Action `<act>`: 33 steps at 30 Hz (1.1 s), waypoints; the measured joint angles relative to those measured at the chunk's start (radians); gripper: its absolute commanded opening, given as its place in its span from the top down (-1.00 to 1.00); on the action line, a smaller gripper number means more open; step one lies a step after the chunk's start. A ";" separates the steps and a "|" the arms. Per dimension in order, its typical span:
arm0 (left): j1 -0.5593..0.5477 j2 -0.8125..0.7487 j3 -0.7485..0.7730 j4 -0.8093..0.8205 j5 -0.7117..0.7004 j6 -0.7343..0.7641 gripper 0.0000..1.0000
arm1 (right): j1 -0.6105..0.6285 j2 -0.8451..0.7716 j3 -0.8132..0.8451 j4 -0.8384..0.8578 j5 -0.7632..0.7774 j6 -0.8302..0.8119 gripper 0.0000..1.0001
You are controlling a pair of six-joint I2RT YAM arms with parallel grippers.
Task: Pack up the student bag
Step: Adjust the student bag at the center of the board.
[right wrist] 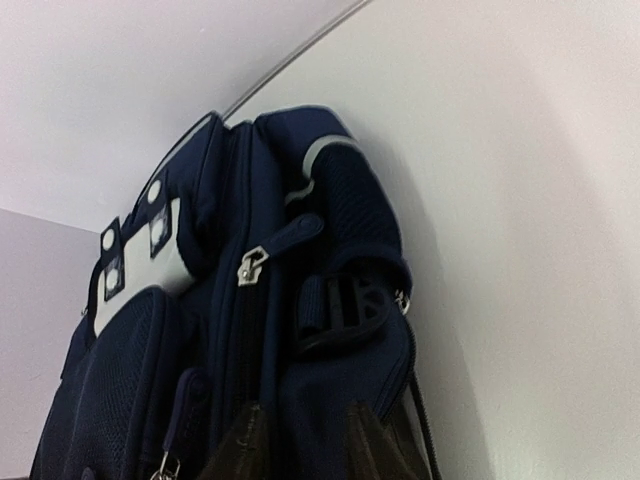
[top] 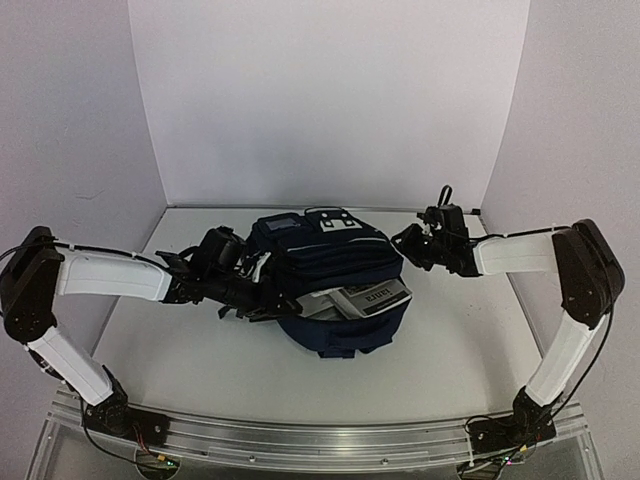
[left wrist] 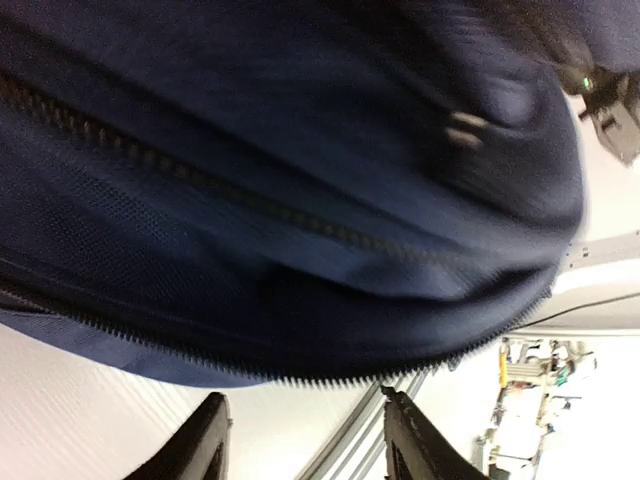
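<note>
The student bag (top: 330, 262), navy with a light grey flap (top: 335, 222), lies in the middle of the table. A white printed item (top: 375, 297) shows in its open front. My left gripper (top: 288, 304) is at the bag's left side. In the left wrist view its jaws (left wrist: 305, 425) stand open over bare table, just below the bag's zipper edge (left wrist: 330, 375). My right gripper (top: 405, 243) is at the bag's right back corner. In the right wrist view it (right wrist: 305, 440) is partly closed but still open, and navy fabric (right wrist: 300, 390) lies between the fingers.
White walls (top: 320, 100) enclose the table at the back and sides. A metal rail (top: 330, 445) runs along the near edge between the arm bases. A black strap buckle (right wrist: 345, 310) and a zipper pull (right wrist: 250, 268) sit on the bag above the right fingers.
</note>
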 measured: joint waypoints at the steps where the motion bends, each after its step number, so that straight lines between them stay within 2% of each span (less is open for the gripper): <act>1: -0.006 -0.026 -0.002 -0.014 -0.017 -0.007 -0.69 | -0.007 0.005 0.033 -0.025 -0.001 -0.029 -0.05; 3: -0.006 -0.093 -0.008 -0.051 -0.062 -0.010 -0.89 | -0.009 0.002 0.081 -0.067 0.001 -0.074 -0.38; 6: 0.011 -0.223 -0.024 -0.125 -0.149 -0.002 -0.98 | -0.005 -0.040 0.104 -0.143 0.014 -0.129 -0.66; 11: 0.117 -0.374 -0.028 -0.262 -0.209 0.048 -0.99 | -0.001 -0.223 0.059 -0.287 0.022 -0.124 -0.80; 15: 0.271 -0.407 -0.049 -0.301 -0.205 0.094 -0.99 | 0.010 -0.407 -0.045 -0.329 -0.036 -0.033 -0.72; 18: 0.325 -0.383 -0.068 -0.298 -0.178 0.128 -1.00 | 0.056 -0.481 -0.117 -0.323 -0.075 0.066 -0.63; 22: 0.381 -0.310 -0.105 -0.225 -0.093 0.156 -0.99 | 0.157 -0.501 -0.185 -0.315 -0.130 0.197 -0.62; 28: 0.418 -0.215 -0.163 -0.096 -0.003 0.178 -0.96 | 0.260 -0.490 -0.195 -0.260 -0.160 0.337 -0.59; 31: 0.417 -0.163 -0.169 -0.036 0.032 0.198 -0.91 | 0.278 -0.447 -0.190 -0.214 -0.161 0.367 -0.43; 33: 0.417 -0.138 -0.173 -0.005 0.049 0.206 -0.89 | 0.288 -0.395 -0.175 -0.197 -0.162 0.381 -0.16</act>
